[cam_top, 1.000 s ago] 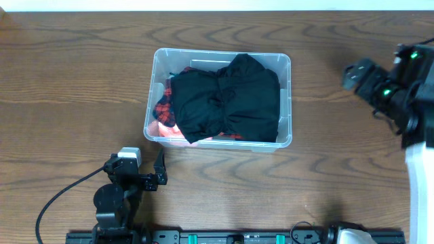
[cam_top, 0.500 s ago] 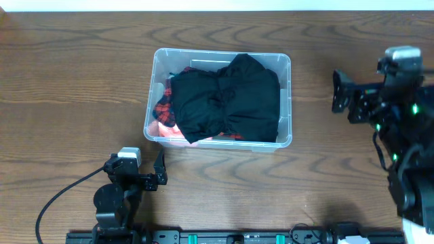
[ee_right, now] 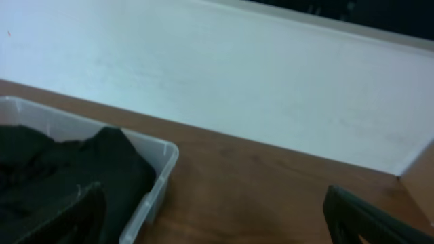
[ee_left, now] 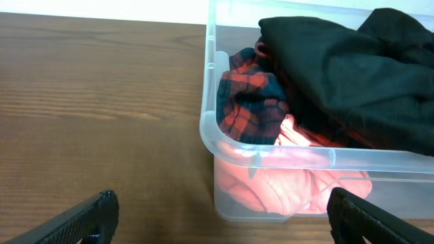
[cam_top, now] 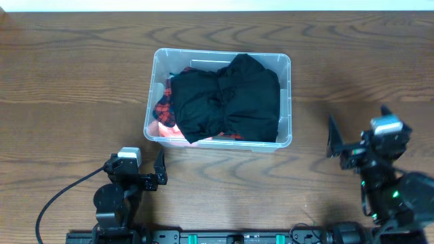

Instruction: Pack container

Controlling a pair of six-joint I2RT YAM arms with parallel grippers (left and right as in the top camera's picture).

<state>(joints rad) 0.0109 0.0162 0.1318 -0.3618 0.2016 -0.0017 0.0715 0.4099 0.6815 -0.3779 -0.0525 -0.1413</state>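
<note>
The container (cam_top: 150,102) lies just ahead of the left gripper (cam_top: 161,170), its long axis crosswise. The right gripper (cam_top: 336,142) is farther off. Both grippers are spread open and empty.

Black garment (cam_top: 227,98), red-and-black plaid cloth (ee_left: 247,102), clear container (cam_top: 203,51).

**Wooden table against a plain pale wall**

A brown wooden table (cam_top: 68,81) with wavy dark grain filled the overhead view, matte under soft, even light. Behind its far edge stood a white wall (ee_right: 271,88), plain and faintly bluish in the right wrist view, with a dark band (ee_right: 380,13) above it. A wood-coloured surface (ee_right: 424,183) rose at that view's right edge; what it was could not be told.
</note>
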